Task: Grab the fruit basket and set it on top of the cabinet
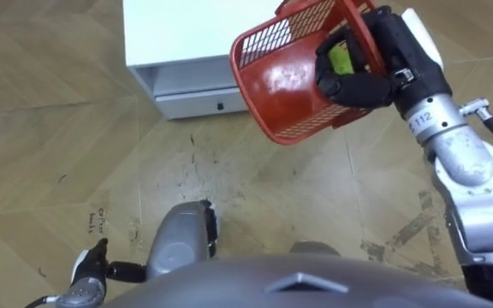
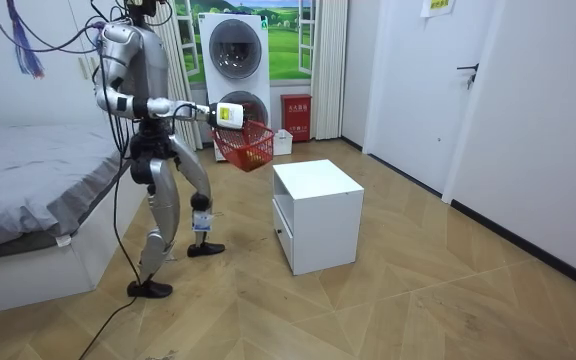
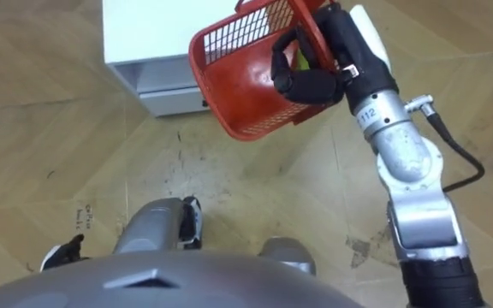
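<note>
stands upright, one leg ahead of the other. stretches the silver right arm [image 1: 467,175] forward at chest height, entering the eye views from 4 o'clock and reaching toward 1 o'clock. curls the black right hand [image 1: 362,85] over the rim of a red plastic mesh basket [image 1: 285,85], held tilted. hangs the left hand [image 1: 88,269] low at 8 o'clock.
</note>
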Robot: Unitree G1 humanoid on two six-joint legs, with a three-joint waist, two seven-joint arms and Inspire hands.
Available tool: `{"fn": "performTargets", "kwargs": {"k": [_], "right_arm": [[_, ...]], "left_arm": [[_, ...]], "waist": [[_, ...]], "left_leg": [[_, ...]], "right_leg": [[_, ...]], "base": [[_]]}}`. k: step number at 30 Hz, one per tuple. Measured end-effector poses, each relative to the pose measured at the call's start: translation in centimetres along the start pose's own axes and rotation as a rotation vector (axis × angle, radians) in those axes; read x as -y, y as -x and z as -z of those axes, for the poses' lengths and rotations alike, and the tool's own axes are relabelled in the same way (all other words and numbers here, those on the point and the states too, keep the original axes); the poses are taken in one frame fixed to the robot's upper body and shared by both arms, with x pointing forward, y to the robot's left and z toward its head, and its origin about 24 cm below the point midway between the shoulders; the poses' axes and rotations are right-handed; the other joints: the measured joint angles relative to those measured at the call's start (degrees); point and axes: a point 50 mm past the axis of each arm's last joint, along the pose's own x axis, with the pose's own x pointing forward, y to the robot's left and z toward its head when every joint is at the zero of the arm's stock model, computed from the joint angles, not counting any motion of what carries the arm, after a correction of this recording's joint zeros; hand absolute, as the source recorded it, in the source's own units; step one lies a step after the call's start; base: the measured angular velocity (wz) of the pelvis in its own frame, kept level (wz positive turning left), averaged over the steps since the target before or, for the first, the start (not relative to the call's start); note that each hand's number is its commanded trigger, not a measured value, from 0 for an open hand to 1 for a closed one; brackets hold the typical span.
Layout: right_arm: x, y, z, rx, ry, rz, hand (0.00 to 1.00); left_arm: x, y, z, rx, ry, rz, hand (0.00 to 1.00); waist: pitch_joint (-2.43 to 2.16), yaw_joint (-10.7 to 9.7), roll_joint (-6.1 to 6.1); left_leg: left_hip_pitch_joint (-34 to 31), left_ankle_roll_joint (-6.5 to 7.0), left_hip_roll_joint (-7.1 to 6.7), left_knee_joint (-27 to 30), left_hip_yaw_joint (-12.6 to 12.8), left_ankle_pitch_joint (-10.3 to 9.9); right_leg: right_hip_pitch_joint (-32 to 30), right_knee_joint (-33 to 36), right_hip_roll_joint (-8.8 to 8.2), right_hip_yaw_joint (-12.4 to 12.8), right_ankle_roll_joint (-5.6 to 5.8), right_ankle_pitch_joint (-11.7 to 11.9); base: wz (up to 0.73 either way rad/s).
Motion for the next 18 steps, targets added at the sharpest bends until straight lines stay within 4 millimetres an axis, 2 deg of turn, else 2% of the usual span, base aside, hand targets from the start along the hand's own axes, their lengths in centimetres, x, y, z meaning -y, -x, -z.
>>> {"fn": "performTargets", "kwargs": {"k": [2,3,4,5,6,7,8,9,10,11,12,13,14,15,16,17,18], "right_arm": [[0.2,-0.1,-0.1,0.006,0.000,0.016,1.00],[0.2,-0.3,-0.3,0.014,0.009,0.015,1.00],[0.2,-0.4,-0.4,0.016,0.015,0.015,1.00],[0.1,-0.4,-0.4,0.016,0.028,0.015,1.00],[0.0,-0.5,-0.4,0.018,0.029,0.016,1.00],[0.0,-0.6,-0.5,0.022,0.027,0.016,1.00],[-0.1,-0.7,-0.5,0.024,0.024,0.018,1.00],[-0.1,-0.7,-0.5,0.023,0.023,0.019,1.00],[-0.1,-0.7,-0.5,0.024,0.023,0.020,1.00],[-0.1,-0.9,-0.5,0.029,0.019,0.028,1.00],[-0.2,-0.9,-0.4,0.023,0.010,0.032,1.00],[-0.4,-0.9,-0.2,0.016,0.007,0.029,1.00],[-0.6,-0.9,-0.1,0.004,0.004,0.021,1.00],[-0.8,-0.9,0.0,-0.009,0.015,0.015,1.00],[-0.9,-0.9,0.1,-0.015,0.024,0.015,1.00],[-1.0,-1.0,0.1,-0.022,0.033,0.013,1.00],[-1.0,-0.9,0.4,-0.039,0.031,0.017,1.00]], "left_arm": [[0.0,-0.1,-0.4,0.014,-0.022,0.003,0.00],[0.0,-0.1,-0.8,0.022,-0.031,0.003,0.00],[0.0,-0.2,-1.2,0.033,-0.037,0.001,0.00],[-0.2,-0.4,-1.9,0.049,-0.031,-0.008,0.00],[-0.3,-0.4,-2.2,0.056,-0.029,-0.014,0.00],[-0.4,-0.5,-2.7,0.069,-0.017,-0.018,0.00],[-0.4,-0.7,-3.3,0.081,-0.010,-0.018,0.00],[-0.4,-0.7,-3.5,0.084,-0.010,-0.021,0.00],[-0.5,-0.7,-3.7,0.091,-0.013,-0.025,0.00],[-0.7,-0.9,-4.8,0.117,-0.014,-0.033,0.00],[-0.7,-0.9,-5.3,0.129,-0.015,-0.037,0.00],[-0.7,-1.0,-5.6,0.140,-0.015,-0.036,0.00],[-0.5,-1.0,-6.1,0.158,-0.018,-0.030,0.00],[-0.3,-1.0,-6.5,0.171,-0.014,-0.025,0.00],[-0.2,-1.0,-6.6,0.179,-0.012,-0.024,0.00],[-0.2,-1.0,-6.8,0.189,-0.011,-0.024,0.00],[0.2,-1.0,-6.5,0.180,-0.006,-0.013,0.00]], "waist": [[-0.32,-0.2,-0.25],[-0.10,-0.3,0.01],[-0.07,-0.6,0.14],[0.04,-0.2,0.38],[0.31,0.0,0.52],[0.44,0.2,0.64],[0.63,0.8,1.22],[0.66,1.1,2.34],[0.55,1.2,2.60],[0.51,1.3,2.84],[0.72,1.4,3.17],[0.74,1.5,3.31],[0.77,1.3,3.63],[0.76,0.8,3.83],[0.62,0.8,3.60],[0.39,1.0,3.07],[-0.01,0.8,4.20]], "left_leg": [[0.5,1.24,-1.46,0.8,0.4,-2.1],[1.1,1.89,-1.97,1.3,0.7,-3.0],[1.4,2.20,-2.14,1.5,1.0,-3.4],[2.6,2.82,-2.55,1.5,1.6,-4.2],[3.6,3.14,-2.69,1.3,1.9,-4.6],[5.7,3.73,-2.97,0.2,2.7,-5.2],[8.0,4.09,-3.00,-1.3,2.8,-5.5],[10.0,4.33,-2.97,-3.1,2.2,-5.7],[10.6,4.39,-2.99,-4.1,1.8,-5.7],[11.5,4.40,-2.59,-5.2,1.5,-5.7],[12.2,4.38,-2.02,-6.2,1.2,-5.7],[12.7,4.32,-1.77,-6.7,1.0,-5.6],[13.6,4.18,-1.47,-7.7,0.6,-5.6],[14.6,3.78,-1.37,-8.8,-0.2,-5.3],[15.1,3.66,-1.33,-9.3,-0.4,-5.3],[15.8,3.31,-1.36,-9.5,-0.6,-5.4],[16.6,2.19,-0.41,-9.6,-2.1,-5.5]], "right_leg": [[0.5,2.6,-1.94,0.0,1.18,-0.5],[-1.2,8.0,-3.00,0.2,2.46,0.3],[-2.3,11.1,-3.43,0.4,3.17,1.1],[-4.7,17.4,-4.31,0.6,3.23,4.0],[-5.9,20.5,-4.97,1.1,2.91,5.8],[-7.8,25.3,-5.79,2.0,2.77,10.2],[-8.8,28.0,-5.85,1.9,2.51,15.2],[-9.2,29.2,-5.79,1.8,2.51,19.1],[-9.8,29.7,-5.68,1.7,2.78,19.4],[-11.4,29.6,-5.32,1.3,3.33,16.8],[-13.5,28.2,-4.06,1.3,3.19,13.7],[-14.8,27.0,-3.60,1.2,3.07,12.7],[-16.9,22.7,-3.04,1.1,2.71,11.6],[-17.8,15.3,-2.32,1.5,2.77,11.7],[-17.8,10.9,-1.95,1.7,2.82,12.3],[-17.5,1.8,-1.34,2.0,2.58,15.3],[-15.7,0.2,-0.50,1.4,2.34,17.0]], "base": [[0.19],[0.18],[0.16],[0.13],[0.04],[-0.17],[-0.18],[-0.15],[-0.07],[-0.06],[0.00],[0.05],[0.14],[0.19],[0.27],[0.37],[0.29]]}}
